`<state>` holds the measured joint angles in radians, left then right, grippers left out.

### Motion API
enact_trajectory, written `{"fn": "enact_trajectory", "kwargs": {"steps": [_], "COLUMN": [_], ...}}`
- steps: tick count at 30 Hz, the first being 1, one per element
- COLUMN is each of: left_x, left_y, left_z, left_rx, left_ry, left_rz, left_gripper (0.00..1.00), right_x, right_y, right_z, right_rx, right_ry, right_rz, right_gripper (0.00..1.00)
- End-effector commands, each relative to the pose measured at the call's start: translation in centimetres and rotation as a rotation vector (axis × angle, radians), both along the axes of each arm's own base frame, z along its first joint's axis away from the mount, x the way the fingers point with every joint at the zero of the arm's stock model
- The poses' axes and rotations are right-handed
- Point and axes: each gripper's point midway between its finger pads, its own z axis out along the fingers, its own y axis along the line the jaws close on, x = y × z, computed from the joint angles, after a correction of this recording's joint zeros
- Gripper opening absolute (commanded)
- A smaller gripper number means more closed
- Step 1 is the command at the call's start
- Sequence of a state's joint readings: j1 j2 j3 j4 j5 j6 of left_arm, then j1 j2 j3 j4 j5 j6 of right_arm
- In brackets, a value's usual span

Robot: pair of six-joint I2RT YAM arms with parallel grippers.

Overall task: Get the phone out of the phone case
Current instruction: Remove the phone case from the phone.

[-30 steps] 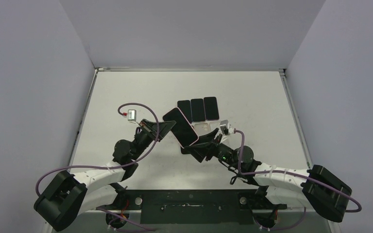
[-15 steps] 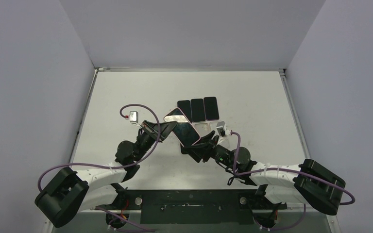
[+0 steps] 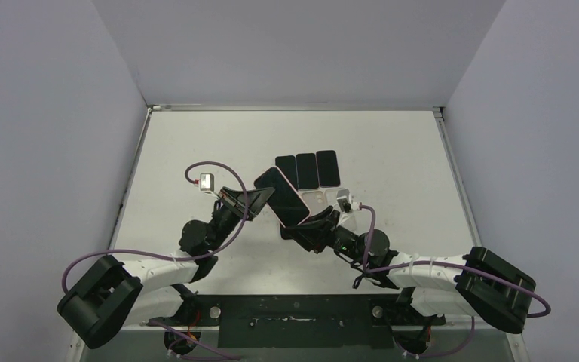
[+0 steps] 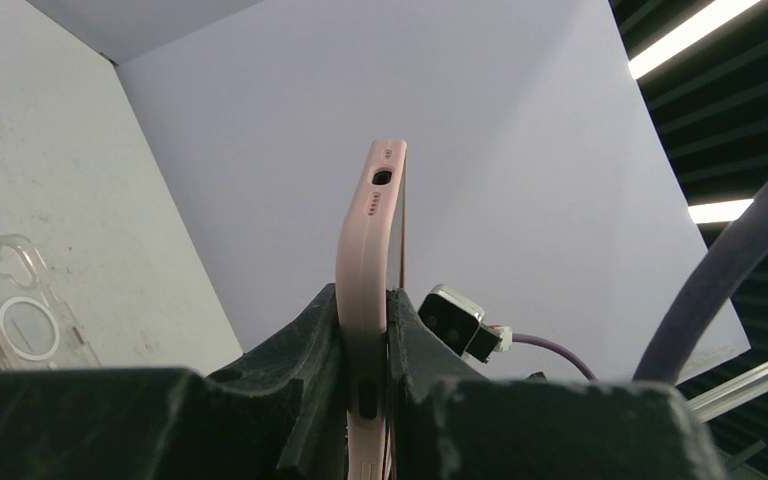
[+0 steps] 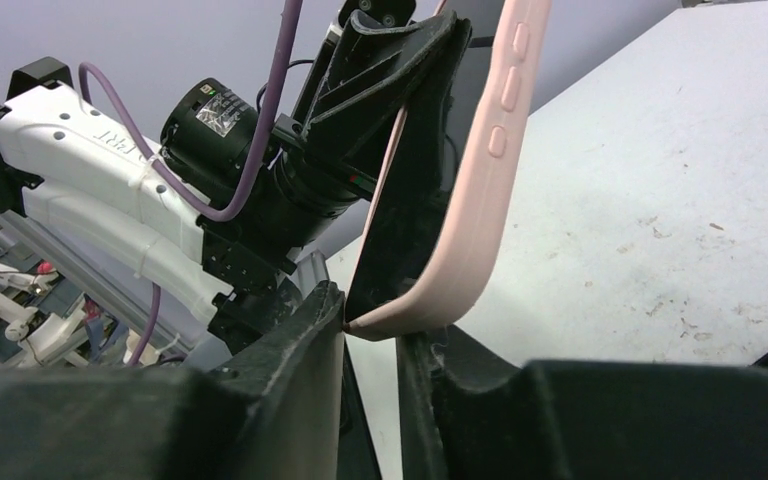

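A phone (image 3: 279,194) in a pink case is held tilted above the table between both grippers. My left gripper (image 3: 250,202) is shut on the case's left long edge; in the left wrist view the pink case (image 4: 368,240) stands upright between my jaws (image 4: 365,345) and bows slightly at the top. My right gripper (image 3: 314,221) is closed on the case's lower right corner. In the right wrist view the pink case (image 5: 480,190) curves away from the black phone (image 5: 412,210), and its corner sits between my fingers (image 5: 372,335).
Three dark phones (image 3: 307,170) lie side by side on the table behind the held phone. A clear empty case (image 3: 318,198) lies flat beside them and also shows in the left wrist view (image 4: 20,320). Grey walls enclose the table (image 3: 392,158).
The held phone has barely moved. The right arm has moved leftward and the left wrist has stayed in place. The left grip is unchanged, but the right gripper has closed on the case.
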<state>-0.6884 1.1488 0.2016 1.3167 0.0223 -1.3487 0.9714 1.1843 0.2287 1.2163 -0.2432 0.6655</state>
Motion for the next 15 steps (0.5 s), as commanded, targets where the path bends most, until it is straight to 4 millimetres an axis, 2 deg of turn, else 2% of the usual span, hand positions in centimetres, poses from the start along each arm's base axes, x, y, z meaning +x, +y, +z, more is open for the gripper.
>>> {"fn": "enact_trajectory", "kwargs": {"steps": [1,6,15], "left_x": [-0.9,-0.9,-1.0], "left_y": [-0.2,-0.7,-1.8], "left_z": [1.6,1.2,1.1], "left_rx": [-0.037,-0.023,0.001], "left_ry": [-0.06,-0.045,-0.044], "left_rz": [-0.03,-0.059,-0.113], "left_gripper": [0.0,0.0,0.0], "right_x": [0.7,0.7,1.1], "right_y": [-0.8,-1.1,-1.4], "right_z": [2.1,1.3,0.8], "right_rx": [0.051,-0.031,-0.174], "right_ry": [-0.106,-0.183,-0.333], "right_rz": [-0.055,-0.061,-0.084], "right_gripper": [0.12,0.0,0.0]}}
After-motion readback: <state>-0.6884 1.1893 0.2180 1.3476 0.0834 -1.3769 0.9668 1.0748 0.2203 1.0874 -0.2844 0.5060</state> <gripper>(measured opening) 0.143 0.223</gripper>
